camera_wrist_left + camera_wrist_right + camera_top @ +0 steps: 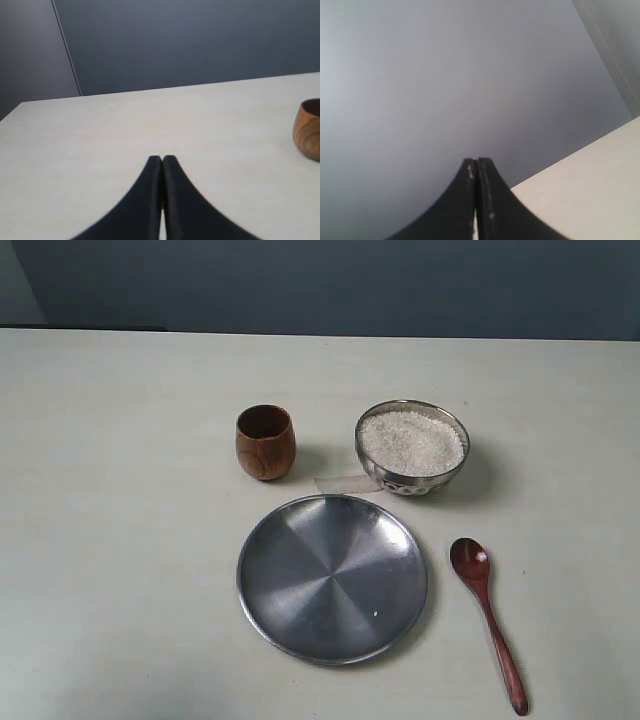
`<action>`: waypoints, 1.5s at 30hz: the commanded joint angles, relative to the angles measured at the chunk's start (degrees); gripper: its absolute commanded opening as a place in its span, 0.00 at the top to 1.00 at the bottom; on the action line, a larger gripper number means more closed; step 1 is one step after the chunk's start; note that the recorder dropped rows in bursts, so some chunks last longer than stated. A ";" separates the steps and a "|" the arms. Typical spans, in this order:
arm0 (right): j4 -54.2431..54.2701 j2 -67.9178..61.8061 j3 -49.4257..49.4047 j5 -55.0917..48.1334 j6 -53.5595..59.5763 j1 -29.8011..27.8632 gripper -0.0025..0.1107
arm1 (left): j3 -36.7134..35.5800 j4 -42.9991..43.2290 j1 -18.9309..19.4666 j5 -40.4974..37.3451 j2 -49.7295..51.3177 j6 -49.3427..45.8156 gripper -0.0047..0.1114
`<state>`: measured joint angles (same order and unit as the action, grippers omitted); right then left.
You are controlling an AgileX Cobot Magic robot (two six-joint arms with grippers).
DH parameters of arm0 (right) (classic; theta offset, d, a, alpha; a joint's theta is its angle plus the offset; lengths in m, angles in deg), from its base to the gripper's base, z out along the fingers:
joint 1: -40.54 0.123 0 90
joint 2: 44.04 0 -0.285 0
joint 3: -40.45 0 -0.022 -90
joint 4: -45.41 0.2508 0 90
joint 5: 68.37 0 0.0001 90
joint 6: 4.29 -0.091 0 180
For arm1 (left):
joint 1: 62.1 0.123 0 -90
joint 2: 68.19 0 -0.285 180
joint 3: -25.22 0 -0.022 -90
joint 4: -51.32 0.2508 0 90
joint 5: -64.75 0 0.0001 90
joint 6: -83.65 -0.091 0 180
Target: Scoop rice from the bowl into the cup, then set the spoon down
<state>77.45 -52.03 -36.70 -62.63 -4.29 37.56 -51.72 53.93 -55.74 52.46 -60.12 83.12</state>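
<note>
A small shiny steel bowl holds a heap of white rice at the back right of the table. To its left stands the brown wooden cup, also visible at the edge of the left wrist view. The reddish-brown wooden spoon lies flat at the front right, head toward the bowl, with a grain or two on its head. Neither arm shows in the exterior view. My left gripper is shut and empty above bare table, away from the cup. My right gripper is shut and empty, facing the wall past a table edge.
A large flat steel plate lies in front of the cup and bowl, left of the spoon, with one grain on it. A pale strip of tape or paper sits on the table beside the bowl. A dark wall stands behind the table.
</note>
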 commanded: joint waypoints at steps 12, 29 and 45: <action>0.35 0.21 2.91 3.45 0.00 0.37 0.98 | -0.28 -15.94 0.03 23.74 -0.28 10.82 0.96; -5.08 -13.91 21.99 -3.80 4.03 0.37 0.98 | 8.90 -16.68 -0.19 38.34 -0.28 17.12 0.96; -5.23 -16.70 23.23 -0.86 6.07 2.68 0.98 | 8.90 -16.37 -0.19 28.00 -0.28 20.94 0.96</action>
<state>72.80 -68.30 -13.83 -64.76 1.30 39.64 -43.09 37.79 -55.74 78.97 -60.25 103.72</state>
